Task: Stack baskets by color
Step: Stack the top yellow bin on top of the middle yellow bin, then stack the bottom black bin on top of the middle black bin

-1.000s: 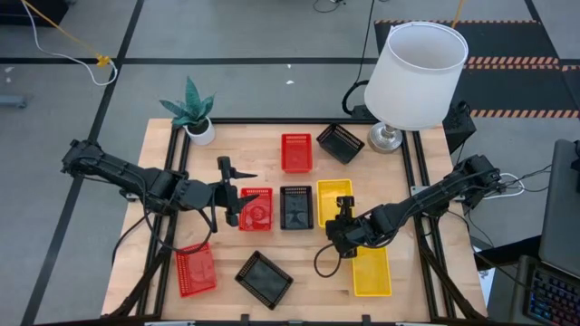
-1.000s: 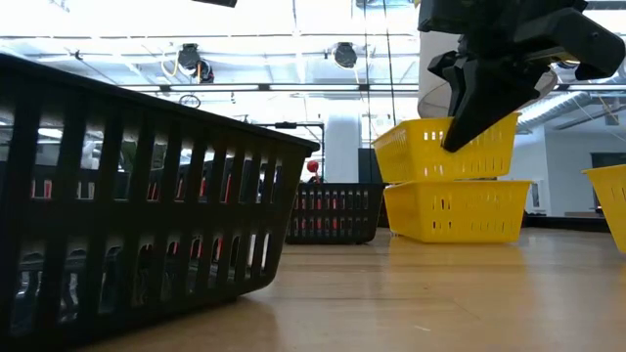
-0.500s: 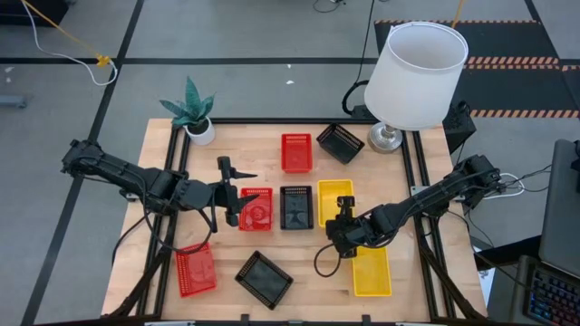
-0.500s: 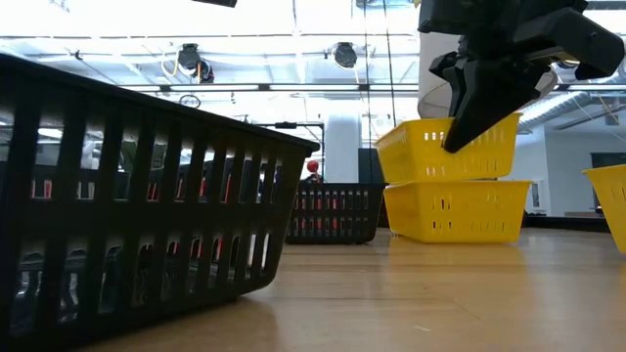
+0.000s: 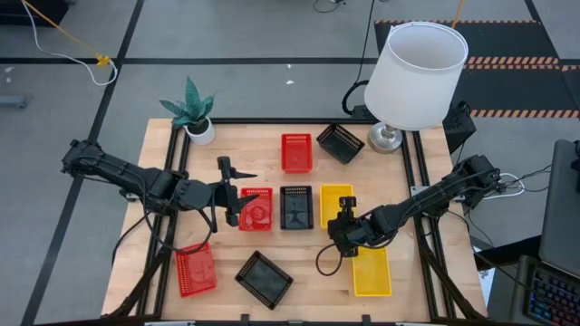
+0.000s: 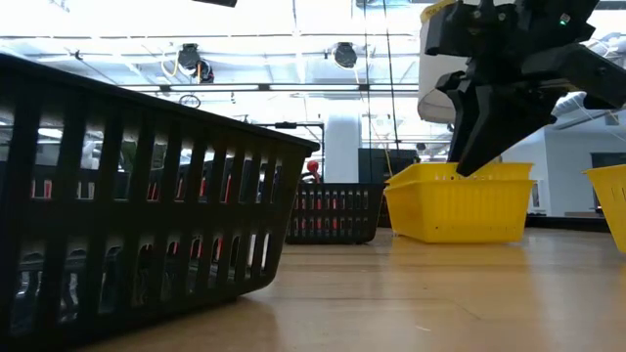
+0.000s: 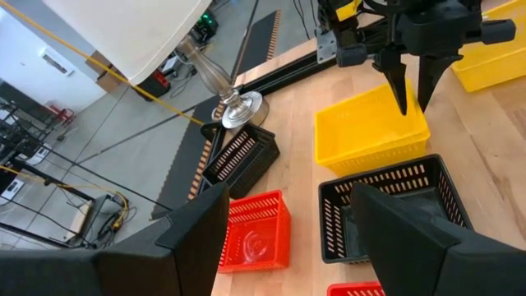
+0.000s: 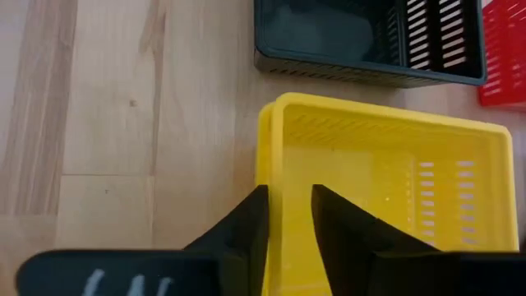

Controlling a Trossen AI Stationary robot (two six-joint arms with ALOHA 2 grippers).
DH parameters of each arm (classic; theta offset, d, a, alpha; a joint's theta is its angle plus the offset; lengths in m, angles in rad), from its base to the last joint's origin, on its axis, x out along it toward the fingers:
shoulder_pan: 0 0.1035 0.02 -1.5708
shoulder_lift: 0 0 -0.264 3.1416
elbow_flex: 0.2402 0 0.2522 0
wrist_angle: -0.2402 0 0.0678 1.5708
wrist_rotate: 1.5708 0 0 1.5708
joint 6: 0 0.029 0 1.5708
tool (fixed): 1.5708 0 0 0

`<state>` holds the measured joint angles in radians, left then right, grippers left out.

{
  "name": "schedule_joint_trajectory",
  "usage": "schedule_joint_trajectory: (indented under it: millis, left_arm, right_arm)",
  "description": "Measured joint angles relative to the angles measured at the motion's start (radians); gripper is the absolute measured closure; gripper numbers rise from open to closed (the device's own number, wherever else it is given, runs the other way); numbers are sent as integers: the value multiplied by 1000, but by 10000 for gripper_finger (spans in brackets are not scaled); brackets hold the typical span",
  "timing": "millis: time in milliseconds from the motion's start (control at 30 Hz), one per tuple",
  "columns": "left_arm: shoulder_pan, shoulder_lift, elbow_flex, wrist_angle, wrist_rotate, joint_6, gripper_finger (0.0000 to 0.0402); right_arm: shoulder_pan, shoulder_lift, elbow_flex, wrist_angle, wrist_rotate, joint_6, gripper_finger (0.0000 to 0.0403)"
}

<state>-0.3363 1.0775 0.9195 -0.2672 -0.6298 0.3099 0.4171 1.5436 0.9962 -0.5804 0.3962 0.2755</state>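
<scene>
Glossy plastic baskets [image 5: 334, 201], pale wood table [image 5: 236, 149]

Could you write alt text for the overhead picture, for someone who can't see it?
The right tool hangs over a yellow basket stack mid-table, beside a black basket and a red basket near the left tool. More baskets, a lamp and a potted plant surround them.

Right tool [image 5: 343, 217] pointing down mid-bench, fingers slightly parted. Left tool [image 5: 230, 192] waits left of centre, wide open.

No readable text, label, brand, number or sign shows anywhere.
</scene>
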Motion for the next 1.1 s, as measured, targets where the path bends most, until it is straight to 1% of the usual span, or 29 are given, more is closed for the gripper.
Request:
schedule_joint_trajectory:
  millis: [300,567,700,867,1100]
  left_arm:
    - [0,0,0,2,0,-1,144]
    - [0,0,0,2,0,-6,144]
    - [0,0,0,3,0,-10,144]
    - [0,0,0,3,0,-14,144]
    - [0,0,0,2,1,-26,144]
  right_arm:
    - [0,0,0,1,-3,-7,277]
    - [0,-21,0,1,-7,-15,273]
    - [0,-72,0,1,-8,-11,273]
    - [0,-169,0,0,2,-12,273]
    - [-25,-301,0,-6,139,-50,273]
